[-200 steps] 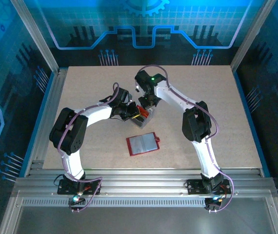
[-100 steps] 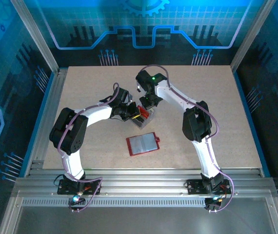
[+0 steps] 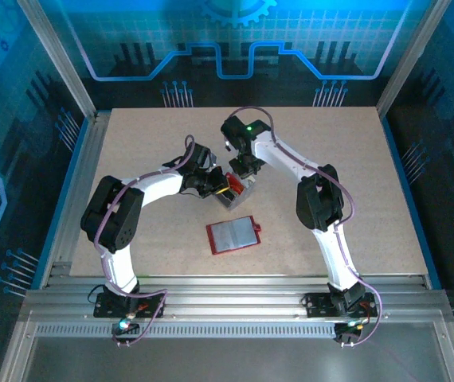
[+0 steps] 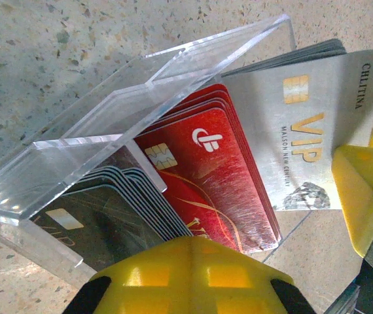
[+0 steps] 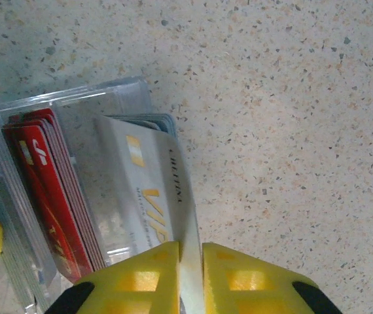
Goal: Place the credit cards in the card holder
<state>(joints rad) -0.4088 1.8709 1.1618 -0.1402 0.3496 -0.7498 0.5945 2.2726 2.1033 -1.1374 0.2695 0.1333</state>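
The card holder [image 3: 233, 235] is a red wallet lying open on the table, apart from both grippers. Credit cards stand in a clear acrylic tray [image 4: 108, 118]: dark ones [image 4: 108, 216], red ones [image 4: 213, 176] and a silver VIP card [image 4: 311, 144] sticking out of the tray. My right gripper [image 5: 190, 247] straddles the silver card's [image 5: 144, 190] edge with its jaws a narrow gap apart. The left gripper [image 4: 193, 241] is shut, its tips against the tray's near side just below the red cards. From above, the left gripper [image 3: 217, 185] and right gripper [image 3: 243, 170] meet over the tray [image 3: 235, 194].
A yellow finger of the right gripper [image 4: 360, 190] shows at the right edge of the left wrist view, close to the silver card. Bare speckled table [image 3: 354, 183] lies around the tray and wallet. Aluminium frame rails [image 3: 211, 278] border the table.
The right gripper's jaws have parted slightly around the silver card. Both arms have hardly shifted, and the wallet has not moved.
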